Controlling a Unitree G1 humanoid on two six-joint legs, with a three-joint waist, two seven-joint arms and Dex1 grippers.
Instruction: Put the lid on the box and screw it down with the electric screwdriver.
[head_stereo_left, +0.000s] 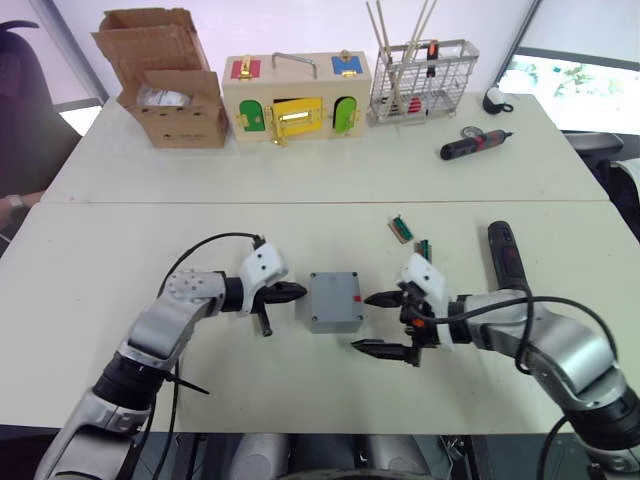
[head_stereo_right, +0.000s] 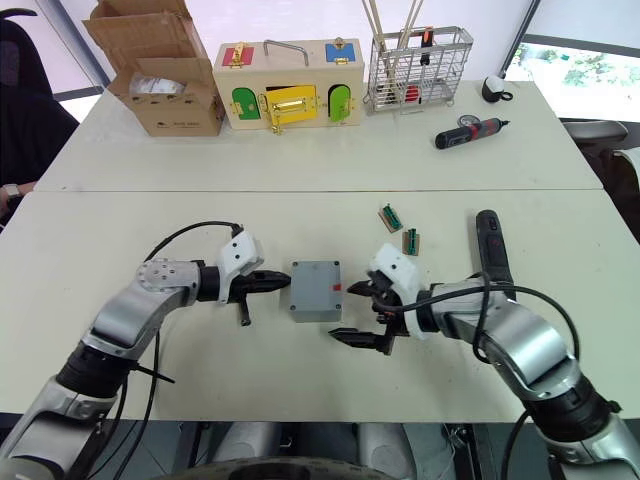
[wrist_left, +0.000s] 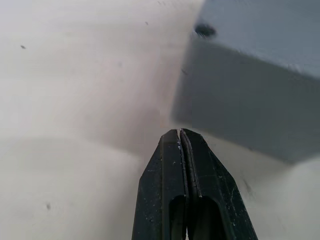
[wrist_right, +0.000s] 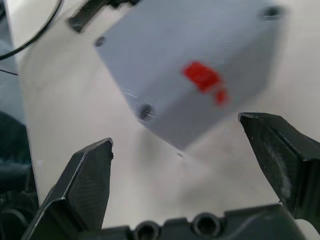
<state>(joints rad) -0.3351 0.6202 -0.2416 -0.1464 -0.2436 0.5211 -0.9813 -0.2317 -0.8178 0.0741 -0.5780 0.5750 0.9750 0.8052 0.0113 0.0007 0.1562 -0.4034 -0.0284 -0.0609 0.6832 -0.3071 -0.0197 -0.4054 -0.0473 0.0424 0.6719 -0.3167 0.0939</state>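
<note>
Now lid (head_stereo_left: 334, 297) seated on box (head_stereo_left: 336, 318), left tool (head_stereo_left: 297, 292) pressed together, right tool (head_stereo_left: 378, 322) spread.

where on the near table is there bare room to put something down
Bare: the near table left of the left tool, and the strip ahead of the box. Crowded: between the right tool and the electric screwdriver, by two small green parts.
</note>
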